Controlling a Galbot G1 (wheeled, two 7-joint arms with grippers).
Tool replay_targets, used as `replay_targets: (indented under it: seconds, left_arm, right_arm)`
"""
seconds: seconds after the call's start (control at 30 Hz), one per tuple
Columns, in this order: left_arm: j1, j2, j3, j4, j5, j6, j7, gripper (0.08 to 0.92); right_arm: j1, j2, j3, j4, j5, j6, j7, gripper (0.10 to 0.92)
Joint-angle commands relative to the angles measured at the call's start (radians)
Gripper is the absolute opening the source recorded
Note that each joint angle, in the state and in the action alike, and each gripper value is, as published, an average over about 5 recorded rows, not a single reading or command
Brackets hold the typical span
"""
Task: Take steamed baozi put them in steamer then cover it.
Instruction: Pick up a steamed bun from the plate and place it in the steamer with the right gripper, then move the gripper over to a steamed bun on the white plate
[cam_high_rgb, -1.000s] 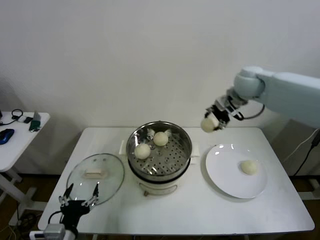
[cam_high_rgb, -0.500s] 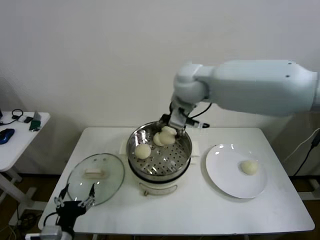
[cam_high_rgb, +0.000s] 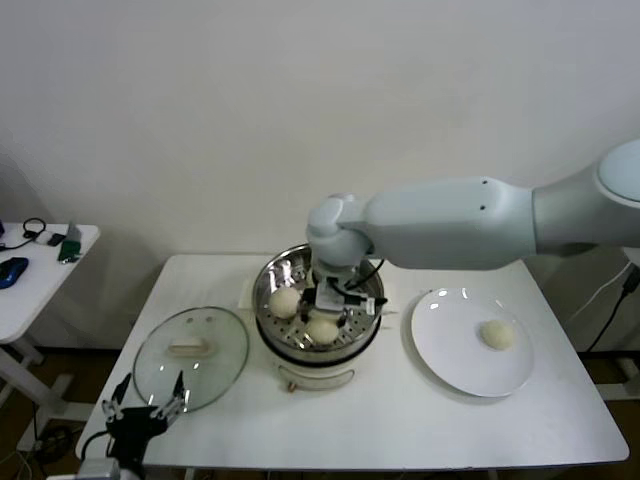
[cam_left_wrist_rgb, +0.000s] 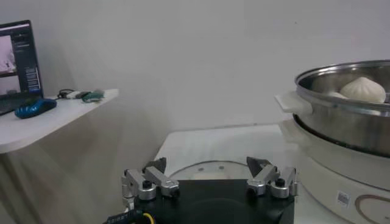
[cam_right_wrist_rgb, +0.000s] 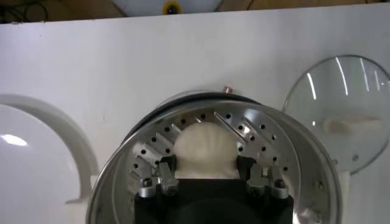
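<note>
The right gripper (cam_right_wrist_rgb: 206, 168), out by the plate (cam_high_rgb: 452, 366) a second ago, now sits in the steamer (cam_high_rgb: 370, 282), jaws against a soft, light baozi (cam_right_wrist_rgb: 205, 146) best cradled gently at its sides, while the left gripper (cam_left_wrist_rgb: 209, 179) idles apart near the cover (cam_high_rgb: 190, 358)

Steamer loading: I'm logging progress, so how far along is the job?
Done: two baozi lie on the steamer tray. In hand: the right gripper sets another bun there, fingers still around it. Left: the last bun on the plate and the cover, beside the idle open left gripper.
</note>
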Motion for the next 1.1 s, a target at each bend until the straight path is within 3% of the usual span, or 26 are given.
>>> replay_targets:
  seconds: [0.03, 0.3, 0.43, 0.83, 0.97, 1.1]
  left_arm:
    - [0.006, 0.0, -0.001, -0.001, -0.001, -0.007, -0.002, 0.823]
    - [0.003, 0.005, -0.003, -0.001, -0.003, -0.006, -0.002, 0.823]
    - [0.001, 0.008, -0.005, -0.001, -0.004, -0.005, -0.001, 0.823]
    - [-0.025, 0.017, 0.004, -0.001, -0.011, 0.015, 0.003, 0.823]
    - [-0.032, 0.021, 0.007, 0.0, -0.018, 0.017, 0.006, 0.823]
    - [-0.042, 0.018, 0.01, 0.007, -0.019, 0.018, 0.008, 0.823]
  right_arm:
    - [-0.066, 0.041, -0.01, -0.056, -0.022, 0.008, -0.003, 0.658]
    - [-0.057, 0.032, 0.012, -0.083, 0.005, 0.001, 0.016, 0.794]
    - [0.005, -0.013, 0.019, -0.081, 0.07, -0.011, -0.025, 0.82]
    - [0.263, -0.42, -0.217, -0.22, 0.504, -0.191, -0.144, 0.823]
    - [0.229, -0.544, -0.267, -0.294, 0.504, -0.237, -0.136, 0.823]
    - [0.107, -0.637, -0.22, -0.372, 0.397, -0.228, -0.122, 0.823]
